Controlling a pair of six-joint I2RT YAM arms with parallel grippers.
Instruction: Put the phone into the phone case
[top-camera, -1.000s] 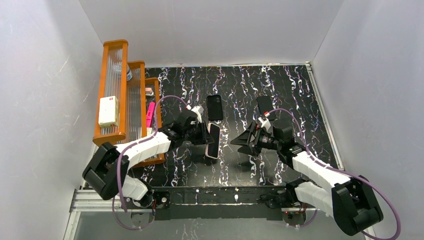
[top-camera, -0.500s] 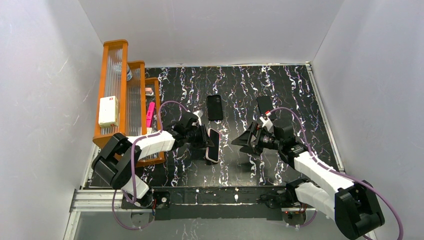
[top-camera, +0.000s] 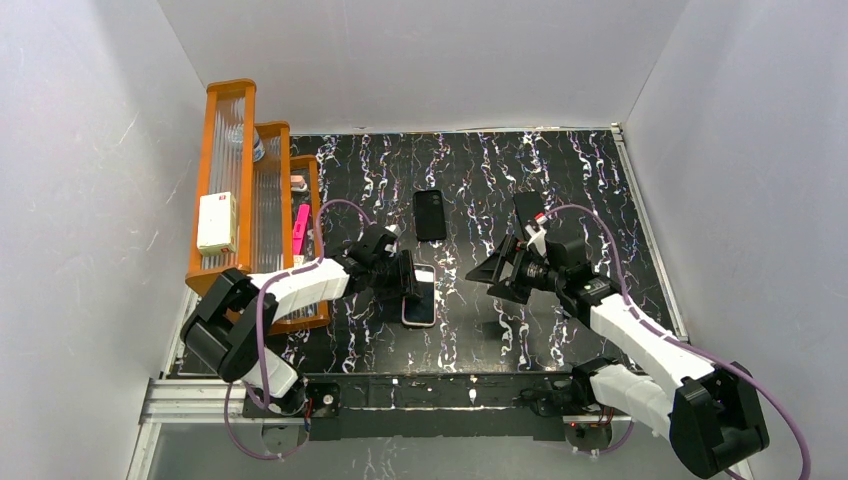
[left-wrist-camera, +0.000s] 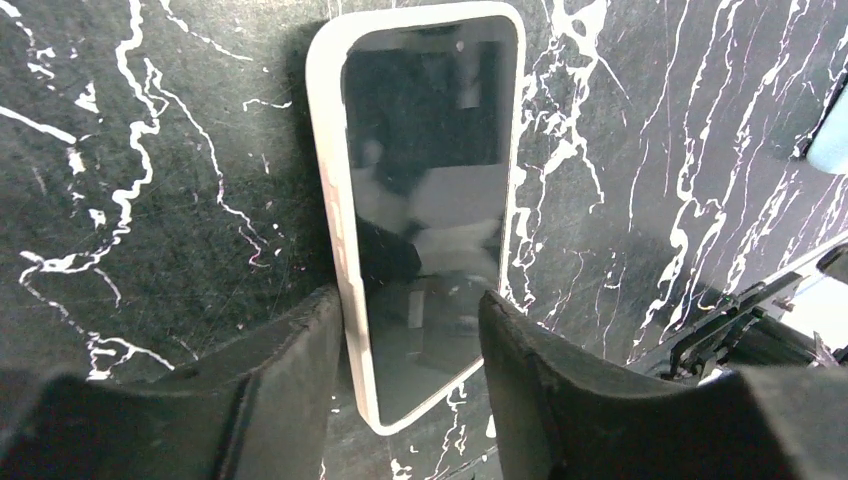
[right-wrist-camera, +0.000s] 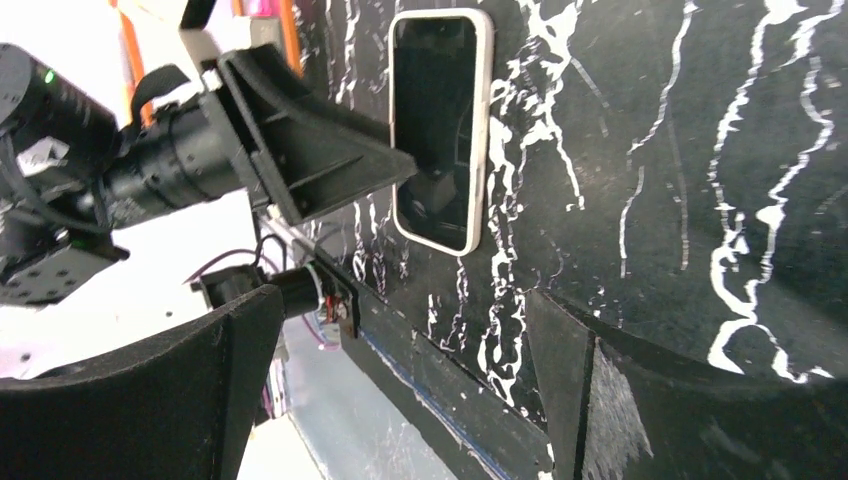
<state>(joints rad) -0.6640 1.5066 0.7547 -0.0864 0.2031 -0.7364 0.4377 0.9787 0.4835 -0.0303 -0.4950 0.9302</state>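
Note:
The phone, its black glass screen up, sits inside the pinkish phone case and lies flat on the marbled table. In the left wrist view the screen is framed by the pale case rim. My left gripper is open, its fingers straddling the near end of the cased phone just above it. My right gripper hangs open to the right with nothing between its fingers. Its wrist view shows the cased phone beside the left gripper.
Two all-black phone-sized pieces lie farther back, one in the middle and one at the right. An orange rack along the left edge holds a white box and a pink item. White walls enclose the table.
The cased phone, held tilted off the table in my left gripper, now lies flat on the table. The left jaws have opened off it. The right arm shifted slightly back.

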